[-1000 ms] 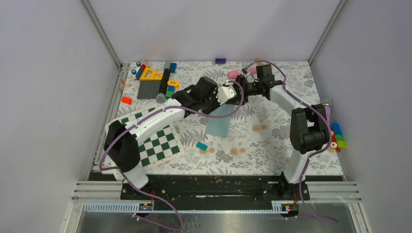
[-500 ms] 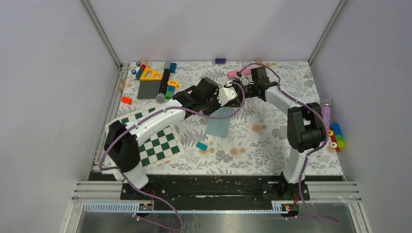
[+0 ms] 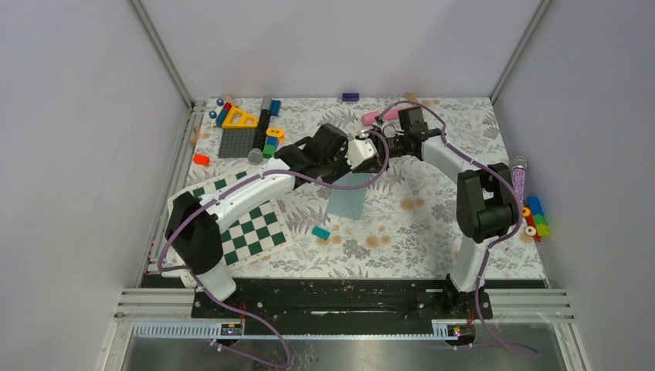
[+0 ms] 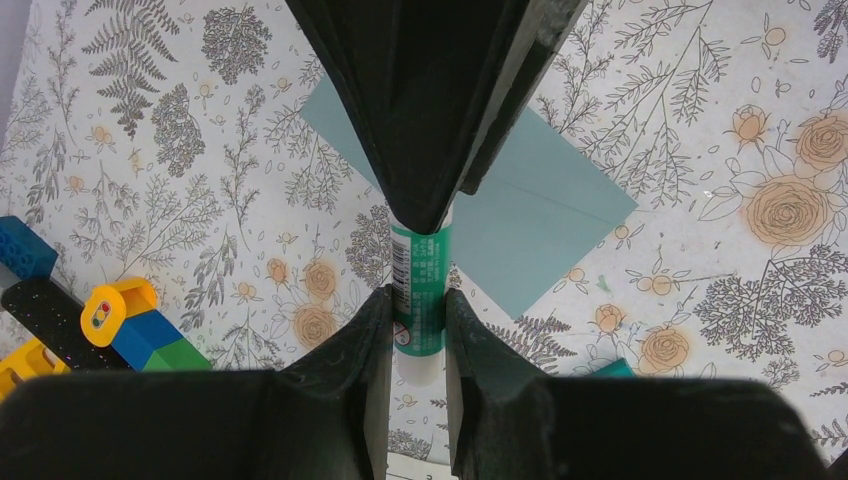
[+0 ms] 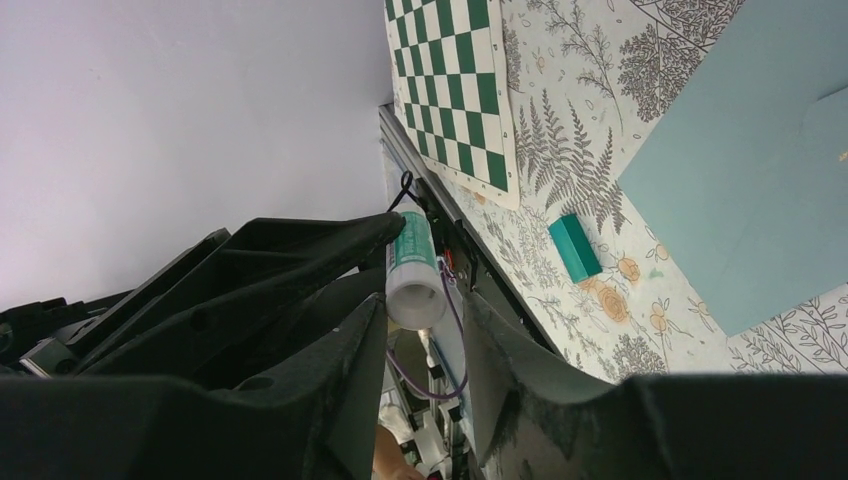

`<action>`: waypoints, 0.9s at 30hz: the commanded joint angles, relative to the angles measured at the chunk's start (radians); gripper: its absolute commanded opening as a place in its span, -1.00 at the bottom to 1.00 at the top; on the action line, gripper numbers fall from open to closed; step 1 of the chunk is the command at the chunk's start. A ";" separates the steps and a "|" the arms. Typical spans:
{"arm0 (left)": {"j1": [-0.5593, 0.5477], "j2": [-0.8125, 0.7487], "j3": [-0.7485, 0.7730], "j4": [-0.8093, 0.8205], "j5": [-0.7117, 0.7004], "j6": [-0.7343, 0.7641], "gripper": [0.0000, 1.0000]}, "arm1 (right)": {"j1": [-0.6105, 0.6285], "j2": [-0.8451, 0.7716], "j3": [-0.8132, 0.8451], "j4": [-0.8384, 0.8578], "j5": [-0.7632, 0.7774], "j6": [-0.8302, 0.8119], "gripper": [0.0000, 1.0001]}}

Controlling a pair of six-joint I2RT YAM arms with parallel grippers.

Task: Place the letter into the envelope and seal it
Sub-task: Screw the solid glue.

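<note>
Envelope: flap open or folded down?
Folded down, it seems: the envelope lies flat, and the right wrist view shows a flap edge lying across its face. Whether it is glued, cannot tell.

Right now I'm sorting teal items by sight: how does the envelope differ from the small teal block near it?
The envelope is a wide, flat sheet; the teal block is tiny and thick. The envelope is pale blue-grey; the block a deeper green-teal. The block lies closer to the near edge of the table than the envelope. Both rest on it, apart.
</note>
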 commanded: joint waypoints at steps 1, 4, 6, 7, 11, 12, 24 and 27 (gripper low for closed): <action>-0.004 0.007 0.006 0.033 -0.022 0.011 -1.00 | 0.009 -0.012 0.042 -0.021 -0.028 -0.022 -0.24; -0.004 0.005 0.003 0.033 -0.013 0.010 -1.00 | 0.009 -0.004 0.050 -0.020 -0.035 -0.026 -0.40; -0.004 0.002 0.001 0.032 0.008 0.009 -1.00 | 0.009 -0.001 0.057 -0.019 -0.042 -0.039 -0.51; -0.004 0.001 -0.001 0.031 0.028 0.008 -1.00 | 0.009 0.000 0.061 -0.020 -0.046 -0.048 -0.56; -0.002 0.001 -0.001 0.016 0.108 -0.009 -1.00 | 0.009 -0.007 0.081 -0.052 -0.054 -0.140 -0.69; 0.000 0.001 -0.001 0.013 0.130 -0.014 -1.00 | 0.009 -0.008 0.091 -0.080 -0.048 -0.182 -0.70; 0.166 0.062 0.073 -0.082 0.723 -0.129 -1.00 | 0.010 -0.063 0.117 -0.286 -0.031 -0.546 -0.71; 0.187 0.107 0.121 -0.153 0.891 -0.116 -1.00 | 0.014 -0.098 0.104 -0.302 -0.031 -0.647 -0.70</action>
